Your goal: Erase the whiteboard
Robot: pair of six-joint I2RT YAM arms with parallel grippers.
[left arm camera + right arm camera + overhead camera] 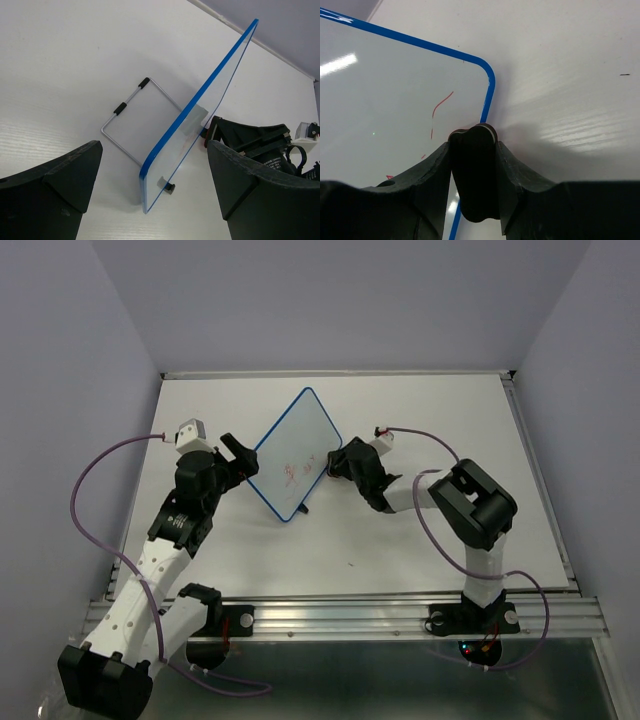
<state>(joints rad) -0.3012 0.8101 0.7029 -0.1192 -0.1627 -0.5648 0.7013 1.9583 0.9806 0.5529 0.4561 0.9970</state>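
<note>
Against the right edge of the whiteboard [295, 450], your right gripper [336, 462] pinches a black eraser [472, 175]. Your left gripper [240, 461] gapes wide beside the left edge, holding nothing

Nothing legible anywhere — whiteboard [293, 452] bears only red scribbles [292, 475].

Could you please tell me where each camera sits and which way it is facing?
Top external: above and behind the bases, looking down on the table; the left arm and right arm show.
Left wrist: looks between the open left fingers at the front of the whiteboard and its wire stand.
Right wrist: faces the board's scribbled front, past the eraser held in the right fingers.
Shared: all three see the whiteboard.
</note>
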